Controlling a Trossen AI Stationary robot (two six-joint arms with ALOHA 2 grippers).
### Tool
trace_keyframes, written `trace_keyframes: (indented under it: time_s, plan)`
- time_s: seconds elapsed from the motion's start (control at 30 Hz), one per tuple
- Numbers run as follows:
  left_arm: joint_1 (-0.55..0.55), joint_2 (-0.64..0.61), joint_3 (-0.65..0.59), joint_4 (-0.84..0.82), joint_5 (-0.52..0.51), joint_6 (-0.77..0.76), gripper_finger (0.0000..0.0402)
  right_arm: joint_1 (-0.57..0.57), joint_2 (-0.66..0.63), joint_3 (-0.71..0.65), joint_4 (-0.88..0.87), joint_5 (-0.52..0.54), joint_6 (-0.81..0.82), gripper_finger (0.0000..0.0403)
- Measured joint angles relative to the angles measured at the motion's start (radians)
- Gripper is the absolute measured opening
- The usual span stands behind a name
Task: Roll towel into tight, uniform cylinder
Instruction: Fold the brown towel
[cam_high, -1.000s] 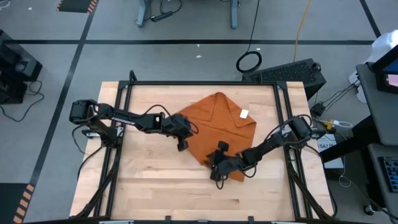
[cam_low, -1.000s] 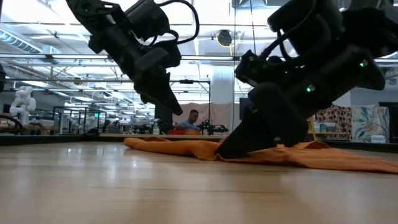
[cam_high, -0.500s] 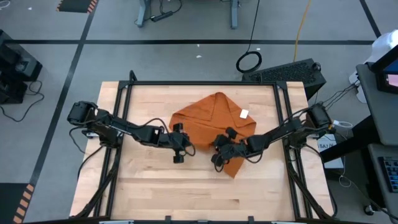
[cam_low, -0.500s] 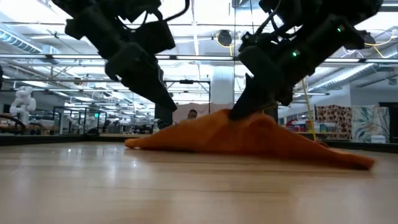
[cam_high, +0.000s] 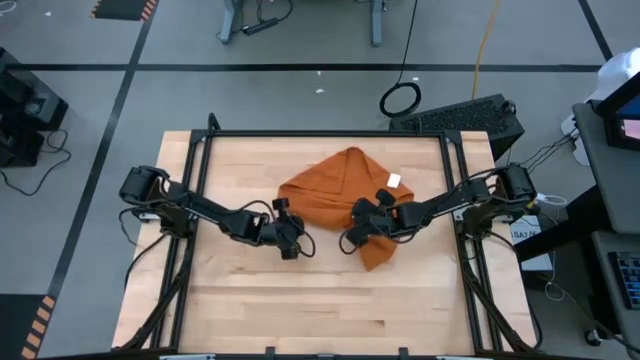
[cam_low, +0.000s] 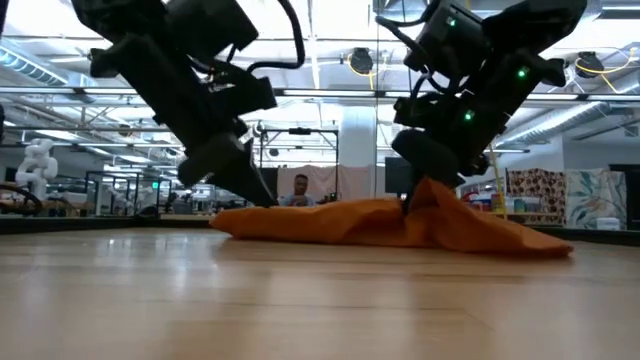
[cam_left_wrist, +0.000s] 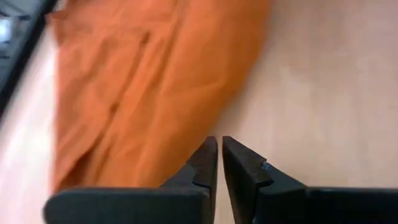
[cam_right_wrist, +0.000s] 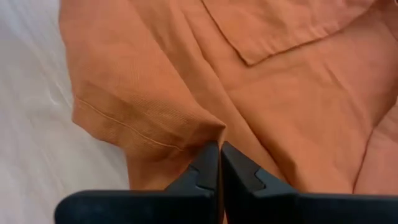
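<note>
Pinching a raised fold of the towel (cam_high: 345, 195), the right gripper (cam_high: 352, 238) has its fingers (cam_right_wrist: 208, 163) pressed together on the cloth, near the towel's front edge; the low view shows the fabric drawn up into a peak at that grip (cam_low: 428, 190). The right arm (cam_high: 440, 208) reaches in low from the table's right side. The left gripper (cam_high: 292, 247) hangs just off the towel's left edge, over bare wood, holding nothing; its fingers (cam_left_wrist: 210, 158) stand almost together with only a thin slit between them. The left arm (cam_high: 200, 210) stretches low from the table's left side.

The towel lies crumpled near the middle of the table (cam_high: 250, 300), towards the far side, with a white tag (cam_high: 394, 181) showing on its right part. The tabletop is pale wood, bordered by a black frame (cam_high: 330, 133). Around it is grey floor with dark lines; a cable loop (cam_high: 400, 99) and a keyboard (cam_high: 465, 113) lie beyond the far right corner. In the low view, a wide hall with ceiling lights opens behind the table, and a person (cam_low: 298, 190) sits far off.
</note>
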Motion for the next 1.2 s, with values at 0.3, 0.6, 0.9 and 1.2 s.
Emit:
trace_keyframes:
  time_s: [0.3,0.6,0.9,1.2]
  plan:
    - [0.164,0.026,0.001,0.103,0.006,0.122,0.0111,-0.008,0.005,0.001,-0.050,-0.006,0.000,0.0004]
    - [0.191,-0.051,0.009,0.116,0.244,0.181,0.0137,-0.045,0.005,0.001,-0.091,-0.042,0.050,0.0002]
    - [0.078,-0.009,0.001,0.052,0.168,0.194,0.0137,-0.098,0.005,0.001,-0.073,-0.109,0.012,0.0001]
    - [0.140,0.099,0.002,0.076,0.125,0.314,0.0123,-0.098,0.005,0.001,-0.045,-0.110,0.002,0.0000]
